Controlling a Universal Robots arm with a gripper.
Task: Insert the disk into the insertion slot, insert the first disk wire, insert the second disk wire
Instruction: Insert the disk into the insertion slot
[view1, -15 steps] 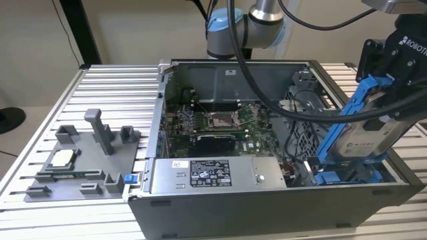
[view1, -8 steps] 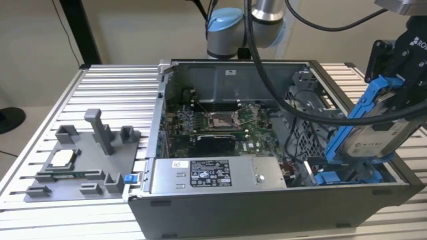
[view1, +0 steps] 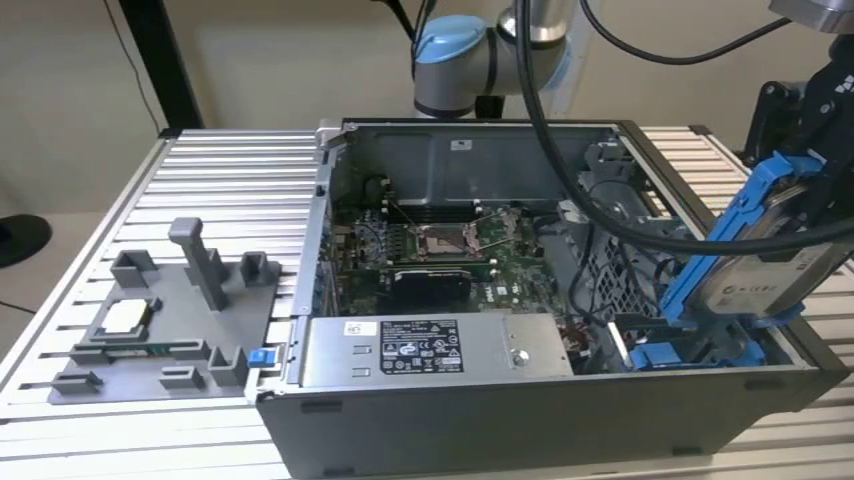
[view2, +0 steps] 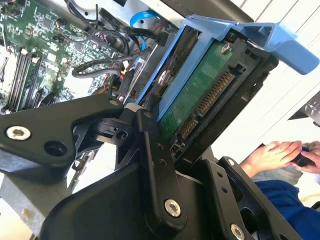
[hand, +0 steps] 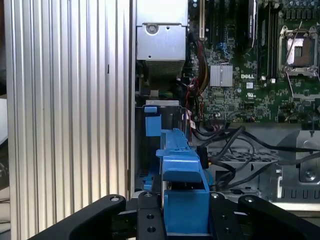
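Exterior view: black gripper (view1: 797, 140) clamped on silver-white hard disk in blue plastic carrier (view1: 763, 262), tilted over grey perforated insertion slot (view1: 687, 352); probably rigid, weighty, shock-sensitive; best held by carrier's 2 sides.

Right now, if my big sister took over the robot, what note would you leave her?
Tool: shut on the disk, gripping its blue carrier.
Disk: tilted over the open computer case, with its lower end close to the insertion slot.
Done: the disk is in the grip and at the slot.
Left: the disk is not seated. Its connector is bare, so neither wire is in. Loose cables lie inside the case.
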